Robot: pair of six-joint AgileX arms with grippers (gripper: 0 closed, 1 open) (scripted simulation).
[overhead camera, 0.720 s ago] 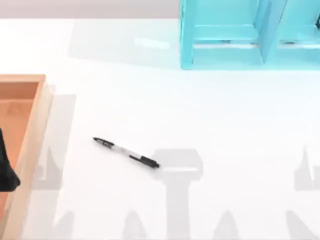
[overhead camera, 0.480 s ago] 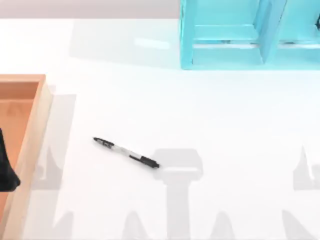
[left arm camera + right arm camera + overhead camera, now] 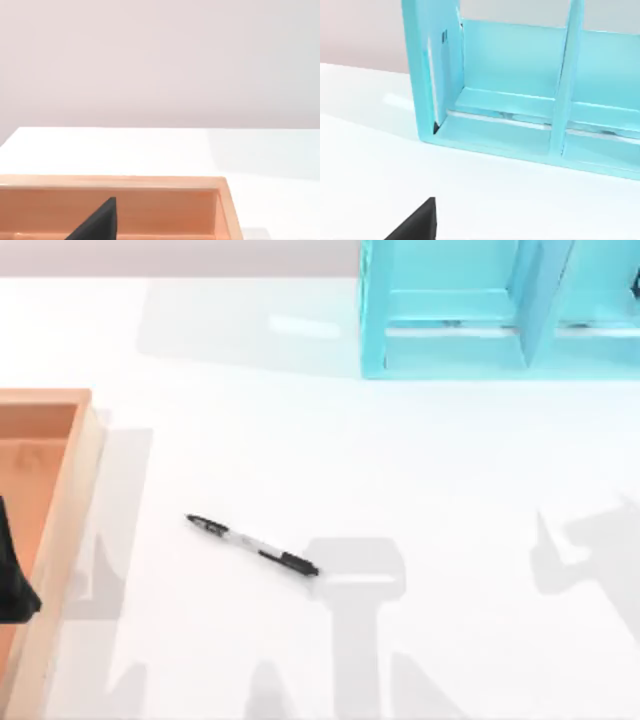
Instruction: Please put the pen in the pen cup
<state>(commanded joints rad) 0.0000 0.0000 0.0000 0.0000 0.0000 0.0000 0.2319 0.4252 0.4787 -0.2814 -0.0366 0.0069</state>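
A: From above, where is the pen (image 3: 252, 544)?
B: It lies flat on the white table (image 3: 330, 455), left of the middle, slanted, with one black end toward the wooden tray (image 3: 62, 502) and the other toward the table's centre. Nothing touches it.

A: What else is there from above?
B: The wooden tray sits at the left edge, a dark shape (image 3: 14, 575) inside it. A turquoise shelf unit (image 3: 450, 310) stands at the far right. Grey shadows fall across the near part of the table.

A: And the left wrist view?
B: It looks over the tray's rim (image 3: 115, 182) to the table and a plain wall. A black wedge (image 3: 97, 222) juts in; I cannot tell whether the left fingers are spread or pressed together.

A: The right wrist view?
B: It faces the turquoise unit's open compartments (image 3: 520, 95). A black wedge (image 3: 415, 222) sits low here too; again I cannot tell the finger state.
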